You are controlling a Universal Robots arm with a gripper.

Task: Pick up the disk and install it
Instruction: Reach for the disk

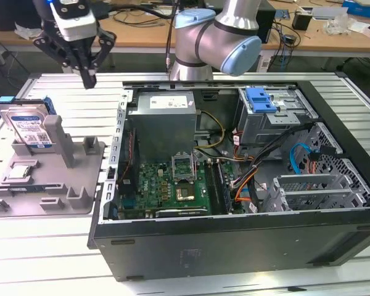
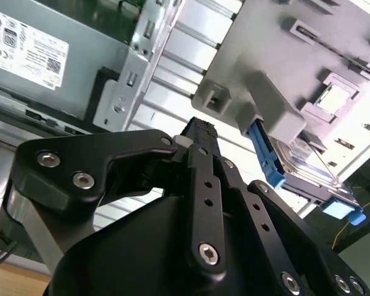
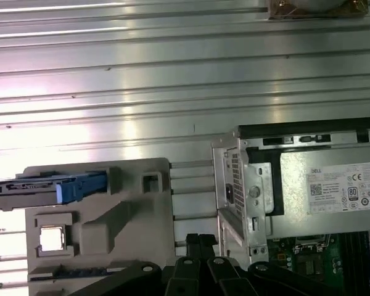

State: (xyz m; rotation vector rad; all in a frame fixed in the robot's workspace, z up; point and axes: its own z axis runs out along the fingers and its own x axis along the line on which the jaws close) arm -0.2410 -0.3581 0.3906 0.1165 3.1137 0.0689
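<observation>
Plainly, the work stands at the reach for the pick-up. At the exterior view's left, the flat rectangular silver hard drive with a white barcoded label and blue plastic bracket, the disk (image 1: 28, 126), stands on edge, leaning back a little, in a slot of the grey moulded plastic holder (image 1: 80, 166) on the ribbed aluminium table (image 1: 49, 265). Nothing touches it. Rightward and higher, over the gap between holder and case, hangs the black two-fingered gripper (image 1: 89, 79), its fingers drawn together to a point and carrying nothing; in both wrist views the tips meet too. Farther right lies the open black computer case (image 1: 234, 240). To do this reach well, I judge the jaws should part wider than the disk's thin edge, line up square with it, and close evenly on the upper part standing clear of the holder, so it lifts without binding.
</observation>
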